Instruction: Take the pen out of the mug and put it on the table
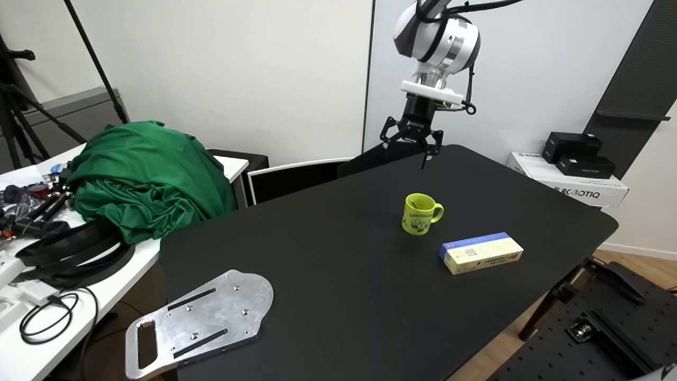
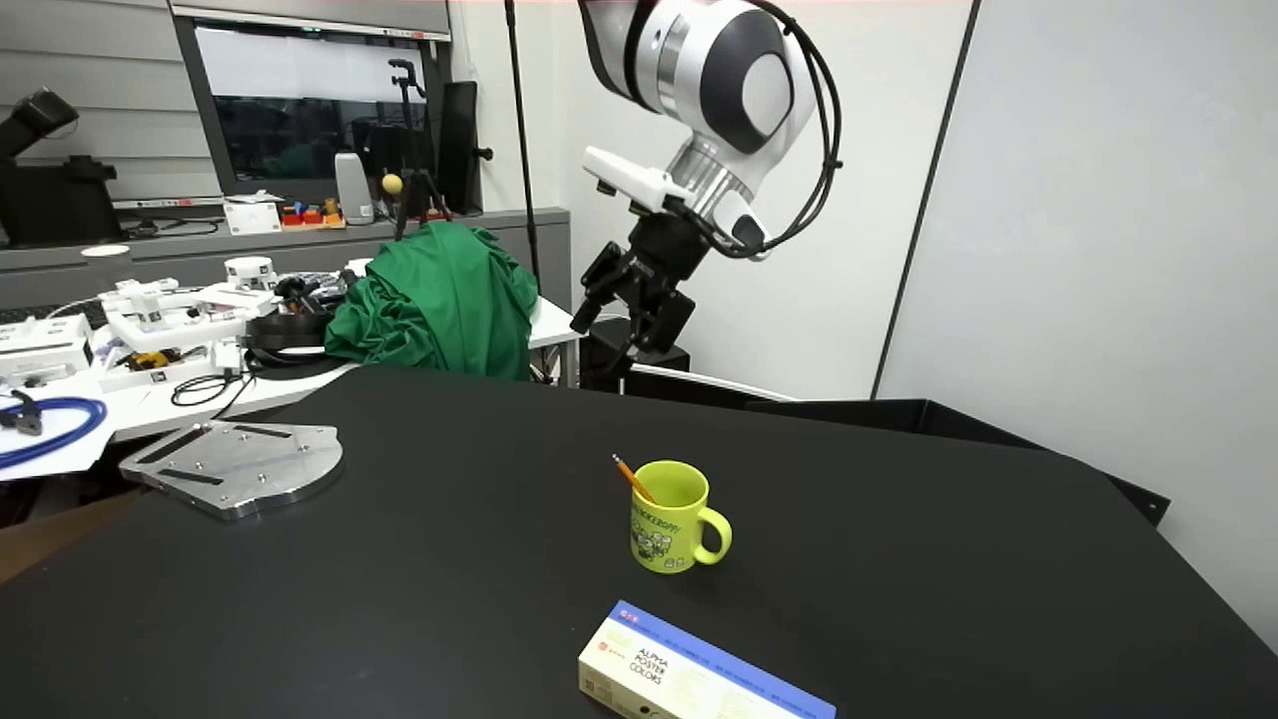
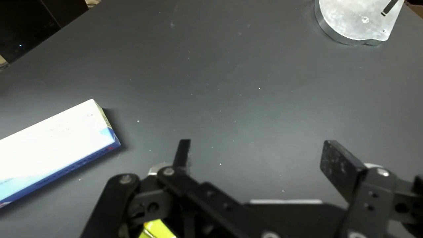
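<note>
White wall panels [image 1: 238,74] back the bench [image 1: 328,286], its matte black top rounded at the corners. In an exterior view I get a window [image 2: 310,110] at the far left and the orange pen [image 2: 633,478] sticking up past the rim of the lime mug [image 2: 667,521]; in an exterior view I get just a stub of it inside the rim, plus stacked black cartons [image 1: 582,164] beyond the right edge. My wrist view gives the mug only as a bright patch at the near side, mostly hidden behind the fingers [image 3: 181,154], with the flat box [image 3: 56,148] washed pale at the left. In both exterior views I can follow the far edge, and bare black runs between the mug and the silver plate [image 1: 203,320] at the left, the widest room I have; the box lies on the mug's near side, a little to the right, apart from it. The fingers are spread wide, bench surface showing between them. They hang high on the far side of the mug, well apart. The pen leans left in the mug, away from the handle, lower and nearer than the fingers; they sit over the bench, not past its far edge.
</note>
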### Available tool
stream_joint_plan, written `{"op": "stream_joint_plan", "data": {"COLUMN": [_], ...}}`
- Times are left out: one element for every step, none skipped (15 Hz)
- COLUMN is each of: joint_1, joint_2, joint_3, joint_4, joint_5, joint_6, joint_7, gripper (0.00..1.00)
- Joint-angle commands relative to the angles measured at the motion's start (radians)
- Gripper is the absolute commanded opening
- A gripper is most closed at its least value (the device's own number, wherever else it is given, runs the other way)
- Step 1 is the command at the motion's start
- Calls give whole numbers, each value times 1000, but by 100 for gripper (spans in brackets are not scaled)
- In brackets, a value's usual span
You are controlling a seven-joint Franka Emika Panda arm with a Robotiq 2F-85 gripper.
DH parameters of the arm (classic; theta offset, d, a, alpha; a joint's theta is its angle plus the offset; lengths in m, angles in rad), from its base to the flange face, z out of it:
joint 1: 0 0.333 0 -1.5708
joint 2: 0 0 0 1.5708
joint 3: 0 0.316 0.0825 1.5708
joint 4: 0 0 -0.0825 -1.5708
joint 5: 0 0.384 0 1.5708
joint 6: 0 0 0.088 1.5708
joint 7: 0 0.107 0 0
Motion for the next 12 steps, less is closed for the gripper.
{"op": "stream_joint_plan", "data": {"joint_1": [-28, -36, -43, -50, -56, -64, -71, -78, -84, -89, -95, -97], "joint_2": [0, 5, 9, 13, 17, 24, 30, 40, 49, 56, 64, 66], "joint_3": [-8, -9, -12, -14, -16, -17, -19, -21, -23, -24, -26, -30], "joint_4": [-70, -90, -109, -126, -142, -153, -162, -167, -169, -170, -163, -160], "joint_5": [38, 46, 51, 57, 59, 63, 68, 73, 77, 78, 76, 70], "joint_6": [28, 37, 48, 59, 69, 77, 85, 91, 97, 104, 111, 126], "joint_7": [-24, -36, -48, -61, -71, -81, -86, -95, -101, -109, -115, -119], "gripper": [100, 100, 100, 100, 100, 100, 100, 100, 100, 100, 100, 100]}}
